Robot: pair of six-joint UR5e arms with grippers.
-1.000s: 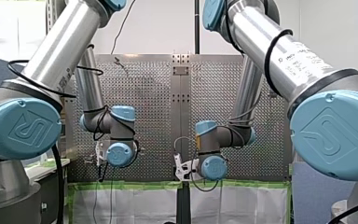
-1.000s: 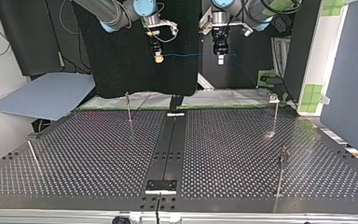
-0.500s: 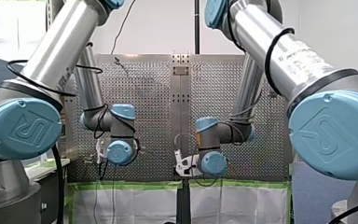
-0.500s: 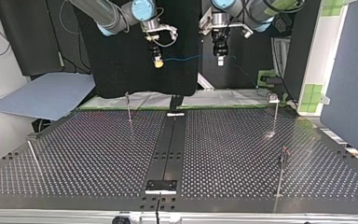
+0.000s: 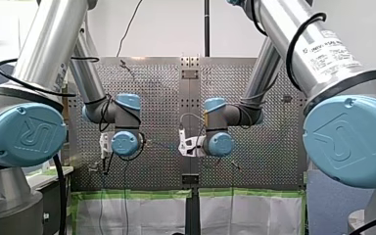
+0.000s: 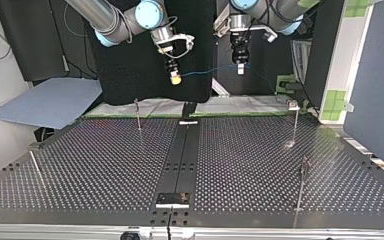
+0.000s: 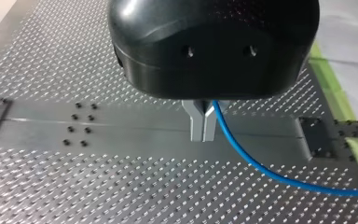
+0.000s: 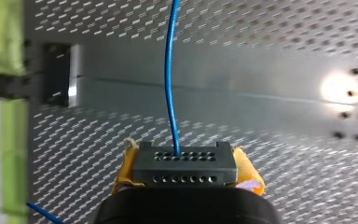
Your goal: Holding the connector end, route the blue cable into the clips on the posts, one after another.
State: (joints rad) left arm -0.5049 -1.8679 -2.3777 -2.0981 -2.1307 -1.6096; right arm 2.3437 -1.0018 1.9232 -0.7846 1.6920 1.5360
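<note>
- Two grippers have risen within the last second. The front view shows the right gripper [image 6: 176,78] rising further than the left gripper [image 6: 240,68].
- The right gripper has also tilted and edged toward the table's middle.
- The cable [image 6: 206,73] hangs between the two, well above the table's far edge. It slopes down toward the right gripper.
- In the right wrist view, yellow pads [image 8: 246,169] pinch the connector [image 8: 185,163], and the cable leaves its face.
- In the left wrist view, metal fingers [image 7: 196,126] are pressed together with the cable emerging at their side, apparently nipped there.
- The posts [image 6: 138,114] on the table stand bare, well apart from the cable.
- The move reads as an approach to a first post, so routing has not yet begun.
</note>
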